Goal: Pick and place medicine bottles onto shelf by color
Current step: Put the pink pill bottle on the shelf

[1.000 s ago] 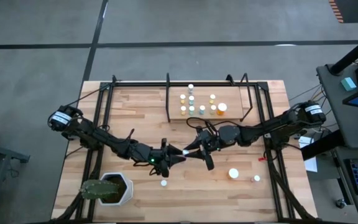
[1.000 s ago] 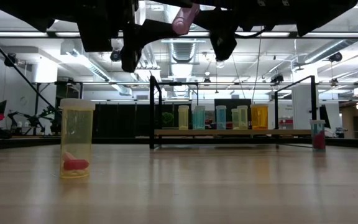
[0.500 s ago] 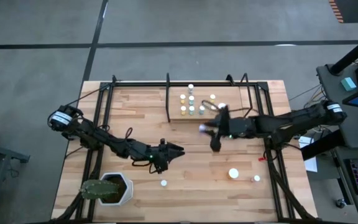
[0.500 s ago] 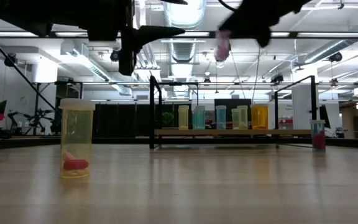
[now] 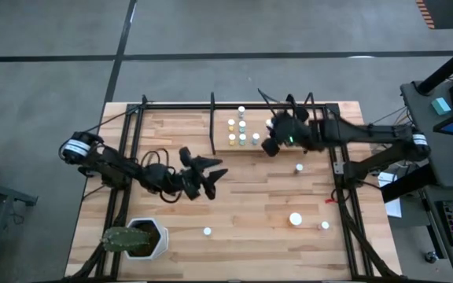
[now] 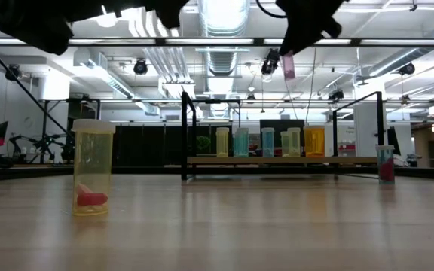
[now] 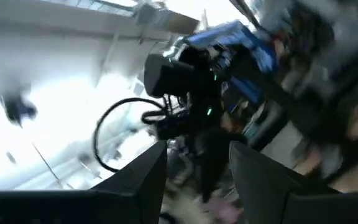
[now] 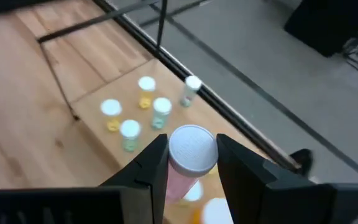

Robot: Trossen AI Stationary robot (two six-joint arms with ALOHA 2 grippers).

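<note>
My right gripper (image 5: pixel 267 147) is raised beside the shelf (image 5: pixel 309 126), a small light-wood board edged by black bars, and is shut on a pink medicine bottle (image 8: pixel 191 152) with a white cap. The same bottle (image 6: pixel 288 66) shows high up in the low view. Several medicine bottles (image 5: pixel 242 130) stand upright on the shelf. Loose bottles (image 5: pixel 299 167), (image 5: pixel 296 219), (image 5: pixel 207 231) stand on the tabletop. My left gripper (image 5: pixel 215 174) hovers over the table's middle, open, with nothing between its fingers. My right gripper pinches the pink bottle between its two fingers, on the upper body just under the white cap (image 8: pixel 180 182). The fingers slant down at it from the table's right side. The bottle is lifted clear of the table, roughly upright, cap up.
A white hexagonal plant pot (image 5: pixel 136 238) sits at the near left corner. A yellow bottle (image 6: pixel 93 167) with something red inside stands close to the low camera. Black frame bars (image 5: pixel 136 149) run along both sides of the tabletop.
My right gripper has drawn away from my left gripper at the table's middle, carrying the pink bottle up and toward the far edge, to beside the shelf, and has tipped downward. My left gripper has risen a little toward the far edge and rolled about its own axis.
</note>
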